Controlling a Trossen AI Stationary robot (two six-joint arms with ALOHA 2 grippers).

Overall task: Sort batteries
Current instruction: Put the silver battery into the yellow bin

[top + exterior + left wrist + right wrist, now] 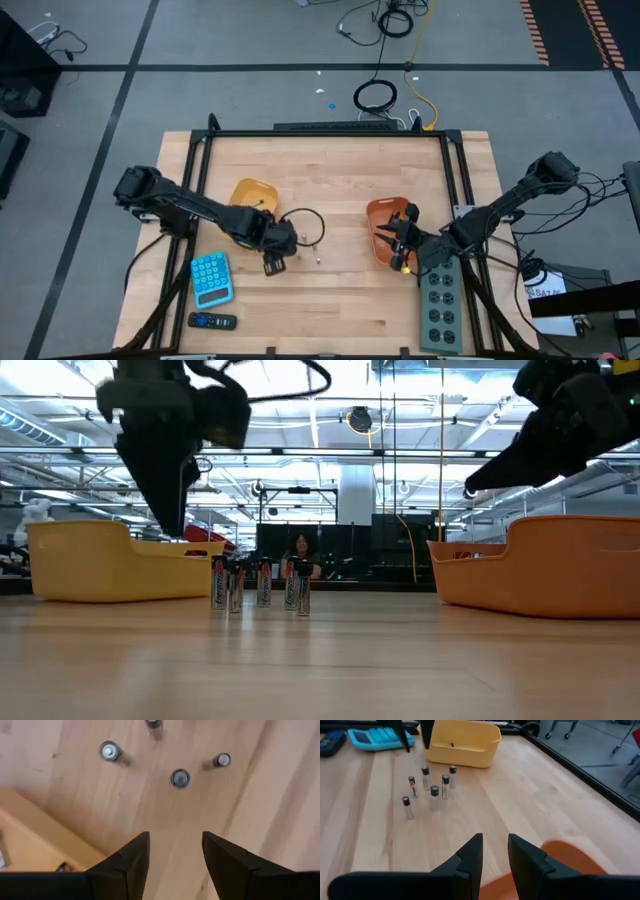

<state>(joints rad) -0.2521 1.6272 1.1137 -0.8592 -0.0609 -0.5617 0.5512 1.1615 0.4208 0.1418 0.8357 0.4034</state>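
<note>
- My left gripper (173, 851) hangs over the bare wood with its jaws spread and nothing between them; the batteries (180, 778) stand upright just ahead of the fingertips, untouched.
- My right gripper (494, 851) is also parted and empty, poised over the rim of the orange tray (570, 857). From there the batteries (431, 787) are well apart from it, a loose cluster of six standing on end.
- On the overhead camera the cluster (316, 252) sits mid-table between the two trays, nearer my left gripper (272, 262) than my right gripper (402, 258).
- The yellow tray (252, 198) lies just behind the left arm; something small lies inside it, too small for me to identify.
- Nothing blocks the way from either gripper to the batteries.
- A blue calculator (211, 277) and a black remote (212, 321) lie near the table's front edge, a grey power strip (441, 305) to the right.
- Across the table, a person (299, 553) stands far back in the room.
</note>
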